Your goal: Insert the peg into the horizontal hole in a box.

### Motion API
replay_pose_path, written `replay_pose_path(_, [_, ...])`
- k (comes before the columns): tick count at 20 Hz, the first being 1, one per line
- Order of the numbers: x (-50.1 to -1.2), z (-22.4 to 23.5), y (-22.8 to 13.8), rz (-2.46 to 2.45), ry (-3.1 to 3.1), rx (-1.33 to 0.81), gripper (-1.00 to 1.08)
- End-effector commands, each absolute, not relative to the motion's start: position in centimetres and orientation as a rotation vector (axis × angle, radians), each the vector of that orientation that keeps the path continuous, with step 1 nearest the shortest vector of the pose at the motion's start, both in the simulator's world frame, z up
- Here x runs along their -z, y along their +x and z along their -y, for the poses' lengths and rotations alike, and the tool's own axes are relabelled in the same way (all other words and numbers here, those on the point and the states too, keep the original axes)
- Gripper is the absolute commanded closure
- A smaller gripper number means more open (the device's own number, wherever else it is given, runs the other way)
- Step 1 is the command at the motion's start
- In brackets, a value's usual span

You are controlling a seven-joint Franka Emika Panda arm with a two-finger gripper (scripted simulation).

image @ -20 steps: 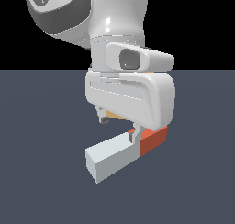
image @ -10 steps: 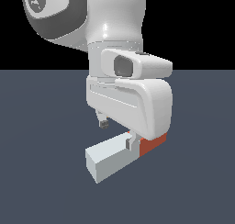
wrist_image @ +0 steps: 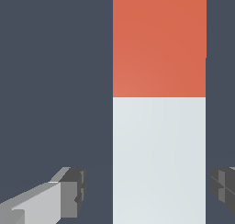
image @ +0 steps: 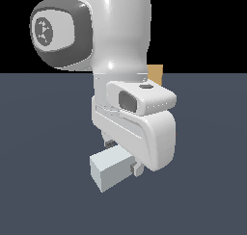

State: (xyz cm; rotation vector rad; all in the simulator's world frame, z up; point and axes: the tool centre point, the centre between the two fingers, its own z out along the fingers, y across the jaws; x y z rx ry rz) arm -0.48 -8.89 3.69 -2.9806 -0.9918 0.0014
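Wrist view: the gripper (wrist_image: 147, 191) is open, one finger (wrist_image: 69, 191) at lower left of the frame and the other at the lower right edge, standing either side of the peg (wrist_image: 159, 126) with visible gaps; nothing is held yet. The peg runs up the frame between them, pale section low, red end (wrist_image: 159, 42) at the top, lying flat on the dark surface (wrist_image: 50, 71). Exterior view: the pale end of the peg (image: 110, 168) shows at lower centre, the rest hidden behind the arm's hand; a fingertip is just visible beside it. Step in hand, as judged: closing on the peg. To do it well, centre first, since the gap on the lower-left finger's side looks wider than the other, so closing now may nudge the peg sideways. The fingers sit on the pale section, well back from the red end, which leaves a long overhang; a firm squeeze square to the flat faces should keep it from pivoting. Far: only a corner of the box (image: 155, 74) shows at upper centre-right, behind the arm; the hole is not visible, so its alignment cannot be judged.
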Motion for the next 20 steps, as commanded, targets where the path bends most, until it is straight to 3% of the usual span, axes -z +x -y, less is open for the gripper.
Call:
replay_pose_path(1, [-2.74,8.88,-0.46,0.991,-2.981,0.0,-0.92])
replay_pose_path(5, [-2.28,8.88,-0.37,0.991,-2.981,0.0,-0.92])
replay_pose_path(6, [-2.28,8.88,-0.37,0.991,-2.981,0.0,1.08])
replay_pose_path(20, [-2.68,8.82,-0.33,1.016,-2.973,-0.001,1.08])
